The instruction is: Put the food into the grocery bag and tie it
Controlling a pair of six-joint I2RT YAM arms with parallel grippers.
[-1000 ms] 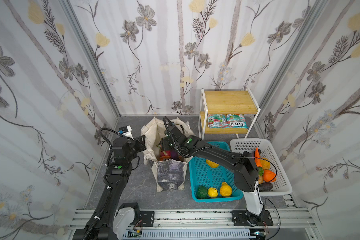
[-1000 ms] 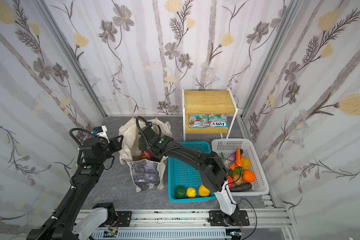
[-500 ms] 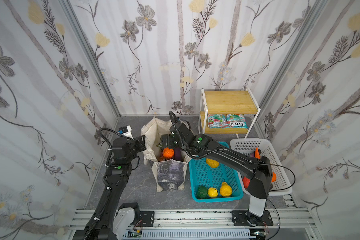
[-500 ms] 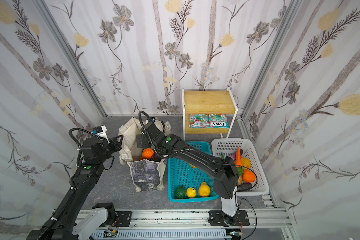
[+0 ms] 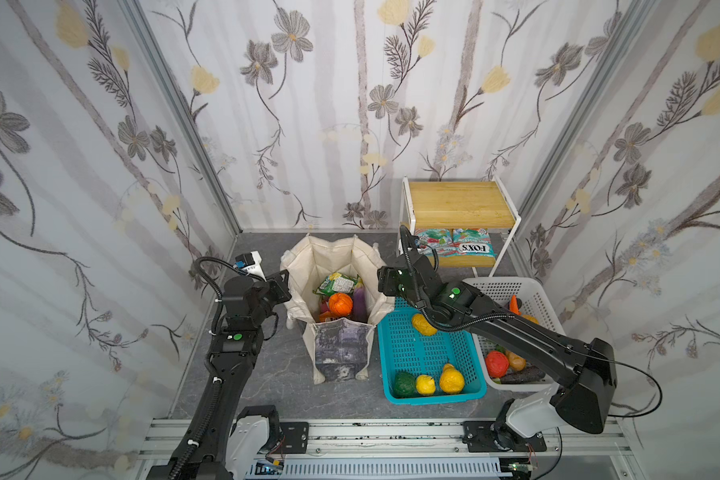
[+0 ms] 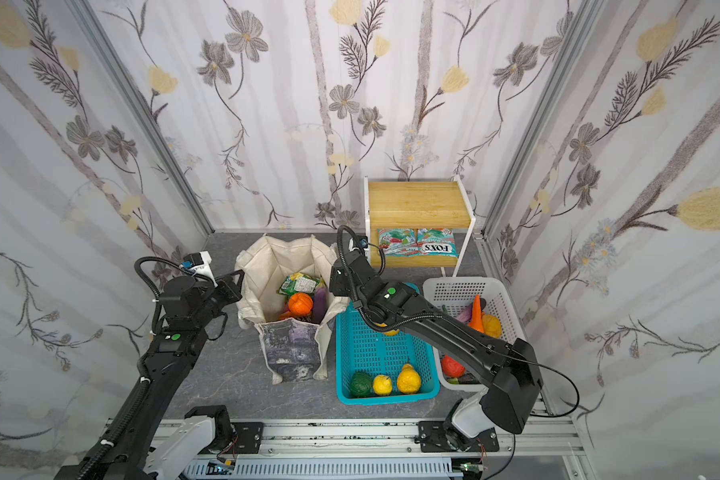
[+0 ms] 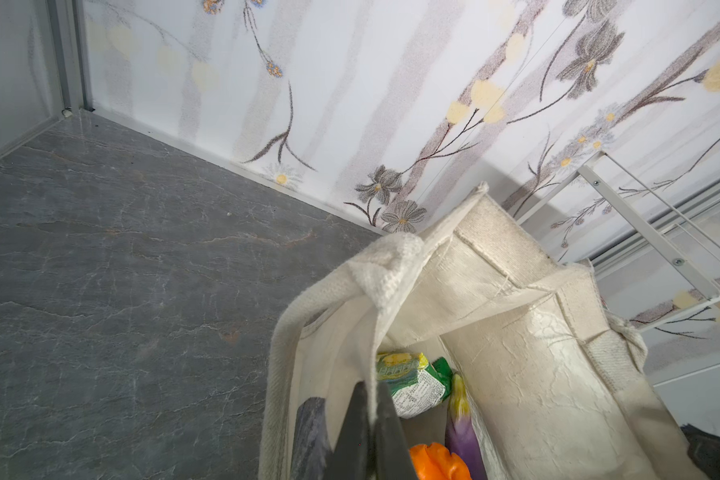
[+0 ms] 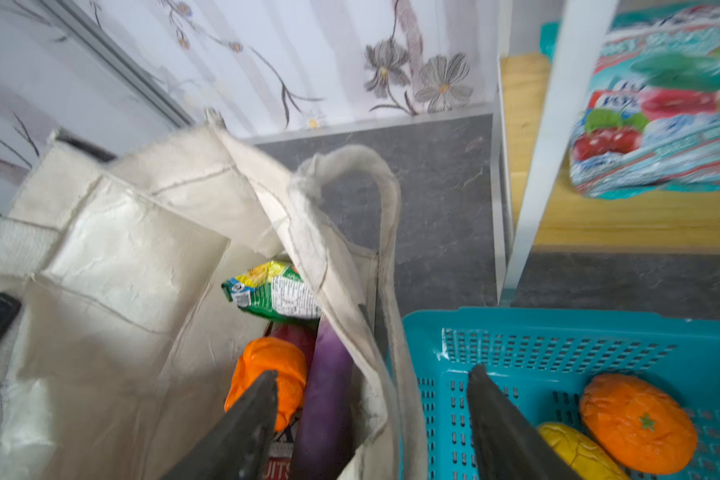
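Note:
The cream grocery bag (image 5: 336, 261) (image 6: 281, 259) stands open on the grey floor. Inside lie an orange fruit (image 5: 341, 303) (image 8: 267, 365), a purple eggplant (image 5: 359, 300) (image 8: 325, 395) and a green snack packet (image 5: 336, 284) (image 7: 412, 380). My left gripper (image 5: 284, 283) (image 7: 371, 392) is shut on the bag's left rim, with the fabric pinched between its jaws. My right gripper (image 5: 385, 286) (image 8: 371, 374) hangs open and empty over the bag's right rim, one finger above the bag, the other above the teal basket (image 8: 558, 345).
The teal basket (image 5: 429, 353) right of the bag holds yellow, orange and green fruits (image 5: 425, 384). Further right, a white basket (image 5: 501, 286) holds a carrot and other vegetables. A wooden shelf (image 5: 460, 203) at the back holds snack packets (image 5: 472, 246).
My right gripper has come up out of the bag and shifted right to its rim, leaving the orange fruit inside. The left gripper has kept its hold on the rim.

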